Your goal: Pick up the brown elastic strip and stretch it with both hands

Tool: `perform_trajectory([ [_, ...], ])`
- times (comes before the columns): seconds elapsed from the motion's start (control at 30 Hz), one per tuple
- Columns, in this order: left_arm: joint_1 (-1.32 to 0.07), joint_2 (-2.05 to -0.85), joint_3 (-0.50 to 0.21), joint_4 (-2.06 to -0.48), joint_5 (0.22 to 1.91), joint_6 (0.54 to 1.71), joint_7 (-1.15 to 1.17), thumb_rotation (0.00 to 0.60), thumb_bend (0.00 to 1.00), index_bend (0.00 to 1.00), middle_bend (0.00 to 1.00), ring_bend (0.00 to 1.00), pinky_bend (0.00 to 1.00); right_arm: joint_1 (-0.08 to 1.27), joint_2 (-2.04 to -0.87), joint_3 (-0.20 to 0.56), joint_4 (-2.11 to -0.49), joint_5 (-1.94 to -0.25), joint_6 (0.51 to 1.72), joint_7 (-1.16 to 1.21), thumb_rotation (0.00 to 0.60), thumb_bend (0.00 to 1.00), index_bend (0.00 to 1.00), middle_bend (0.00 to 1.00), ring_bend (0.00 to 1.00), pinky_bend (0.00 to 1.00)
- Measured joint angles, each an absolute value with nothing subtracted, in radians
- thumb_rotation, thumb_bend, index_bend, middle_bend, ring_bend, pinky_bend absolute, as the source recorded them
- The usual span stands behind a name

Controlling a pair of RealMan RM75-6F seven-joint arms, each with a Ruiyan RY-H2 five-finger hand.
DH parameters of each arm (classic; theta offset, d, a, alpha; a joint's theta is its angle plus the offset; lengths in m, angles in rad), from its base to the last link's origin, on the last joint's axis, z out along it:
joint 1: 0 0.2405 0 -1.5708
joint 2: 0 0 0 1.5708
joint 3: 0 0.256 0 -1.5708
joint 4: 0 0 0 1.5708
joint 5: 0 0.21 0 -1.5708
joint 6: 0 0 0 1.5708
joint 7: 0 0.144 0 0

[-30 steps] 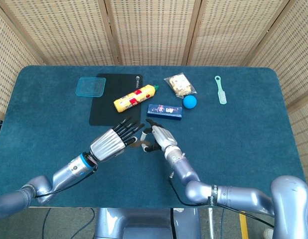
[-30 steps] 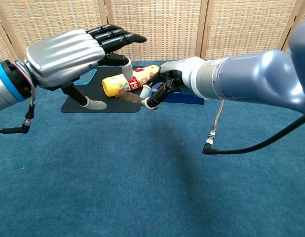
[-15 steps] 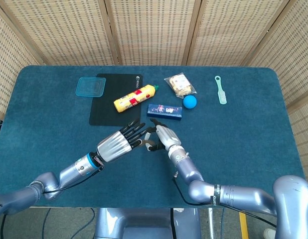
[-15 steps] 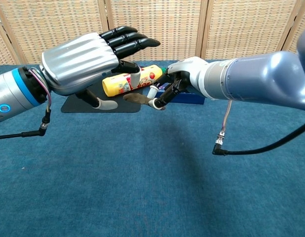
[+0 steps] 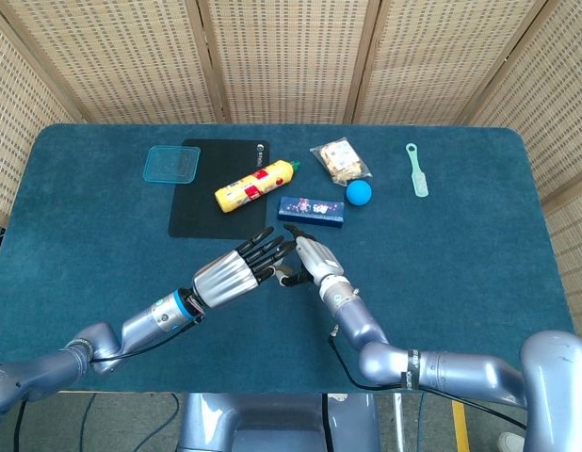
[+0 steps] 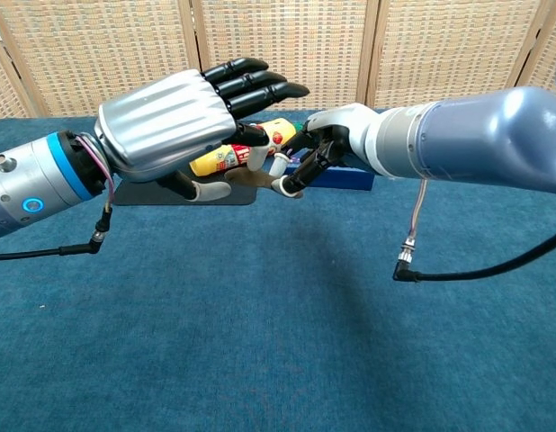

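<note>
The brown elastic strip (image 6: 248,179) hangs a little above the blue tablecloth, mostly hidden in the head view. My right hand (image 5: 311,261) (image 6: 335,147) pinches its right end between thumb and a finger. My left hand (image 5: 236,271) (image 6: 174,123) is open, its dark fingers stretched out flat above the strip's left end and nearly meeting the right hand. Its thumb (image 6: 201,189) hangs below, close to the strip but not closed on it.
Just behind the hands lie a yellow bottle (image 5: 256,183), a black mat (image 5: 202,202), a dark blue box (image 5: 312,209), a blue ball (image 5: 359,193), a snack bag (image 5: 340,159), a clear blue lid (image 5: 171,163) and a green brush (image 5: 417,169).
My left hand has moved right and slightly down until its fingers reach over the strip beside the right hand. The right hand has kept its pinch and barely shifted.
</note>
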State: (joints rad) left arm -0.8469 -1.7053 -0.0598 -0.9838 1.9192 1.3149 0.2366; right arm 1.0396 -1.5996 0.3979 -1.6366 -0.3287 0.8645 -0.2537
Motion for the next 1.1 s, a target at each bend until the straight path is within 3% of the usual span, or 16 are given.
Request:
perform_trajectory([
  [0.5,-0.889,-1.739,-0.051,-0.955,1.919,1.311,0.266,0.6,0.32,0.54,0.0,0.0,0.0,1.037,-1.578,0.382,-1.648,-0.339,0.863,-0.234,0.6,0.57,0.75,0.08,0.0,0.0],
  [1.1,-0.901,-1.732,-0.034,-0.94,1.895,1.311,0.28,0.6,0.32,0.5,0.0,0.0,0.0,1.033,-1.564,0.365,-1.645,-0.354,0.856,-0.208,0.6,0.57,0.76,0.08,0.0,0.0],
])
